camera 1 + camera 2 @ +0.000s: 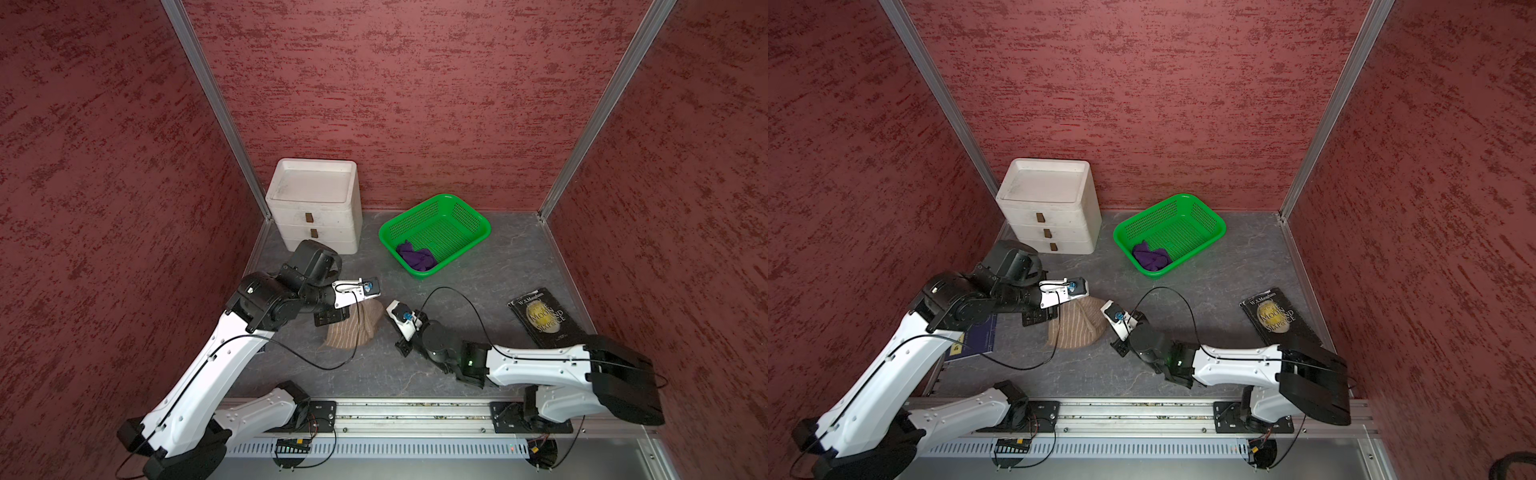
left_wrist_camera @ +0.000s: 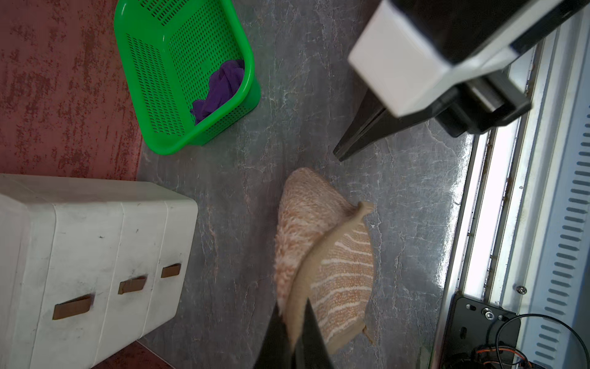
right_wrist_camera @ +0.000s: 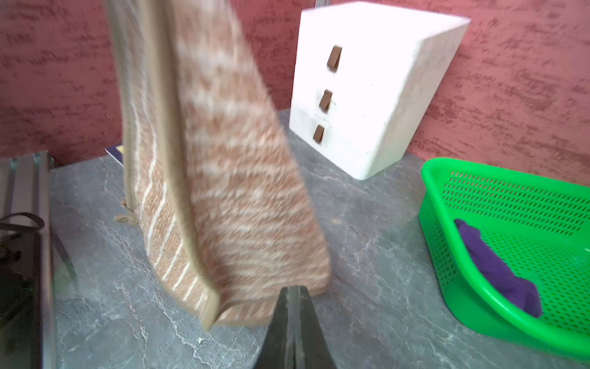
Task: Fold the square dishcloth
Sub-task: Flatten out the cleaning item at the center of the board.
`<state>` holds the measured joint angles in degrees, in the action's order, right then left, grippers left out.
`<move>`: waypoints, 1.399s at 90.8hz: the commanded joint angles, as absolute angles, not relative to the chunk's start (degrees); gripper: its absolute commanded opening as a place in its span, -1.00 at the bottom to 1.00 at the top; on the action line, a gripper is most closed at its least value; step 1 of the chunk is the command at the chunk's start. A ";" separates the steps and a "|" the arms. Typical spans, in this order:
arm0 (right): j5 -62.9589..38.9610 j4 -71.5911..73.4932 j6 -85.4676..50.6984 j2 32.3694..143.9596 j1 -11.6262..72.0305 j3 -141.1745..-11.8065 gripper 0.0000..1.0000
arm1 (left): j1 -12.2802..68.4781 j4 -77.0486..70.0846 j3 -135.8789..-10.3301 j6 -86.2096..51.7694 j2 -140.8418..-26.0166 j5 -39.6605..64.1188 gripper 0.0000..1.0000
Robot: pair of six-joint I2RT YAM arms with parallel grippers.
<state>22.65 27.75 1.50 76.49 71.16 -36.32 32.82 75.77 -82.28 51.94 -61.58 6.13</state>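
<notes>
The square dishcloth (image 1: 353, 328) is tan with pale stripes. It hangs doubled over, its lower part free above the grey table, left of centre in both top views (image 1: 1077, 326). My left gripper (image 2: 293, 306) is shut on the cloth's hemmed edge (image 2: 319, 255) and holds it up. My right gripper (image 3: 293, 289) is well above the table just right of the cloth (image 3: 230, 191). Its jaws are together with nothing between them. In the left wrist view the right gripper's fingers (image 2: 354, 140) stand a little apart from the cloth.
A white three-drawer box (image 1: 313, 208) stands at the back left. A green basket (image 1: 469, 210) with a purple cloth (image 1: 415, 257) in it sits behind centre. A black book (image 1: 544, 318) lies at the right and a blue book (image 1: 976, 340) under the left arm. A metal rail (image 1: 415, 413) runs along the front.
</notes>
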 commanded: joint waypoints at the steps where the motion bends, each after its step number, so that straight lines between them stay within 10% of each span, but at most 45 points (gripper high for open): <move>1: 18.66 29.05 0.40 76.10 71.48 -33.94 0.01 | 32.00 73.71 -81.82 52.04 -61.71 8.04 -1.00; 43: 29.19 54.31 3.35 99.70 79.80 -38.44 0.41 | 32.05 73.15 -81.41 51.19 -60.45 7.48 -1.00; 70: 39.53 52.29 5.14 102.55 79.72 -43.38 -0.24 | 32.10 74.32 -79.66 51.41 -58.56 7.29 -1.00; 85: 45.42 48.12 6.43 99.81 79.68 -43.76 -1.00 | 31.68 73.77 -78.47 51.65 -58.19 7.38 -1.00; 127: 29.69 2.80 9.09 85.12 64.07 -55.85 -1.00 | 15.91 58.00 -76.23 55.75 -68.66 9.01 -1.00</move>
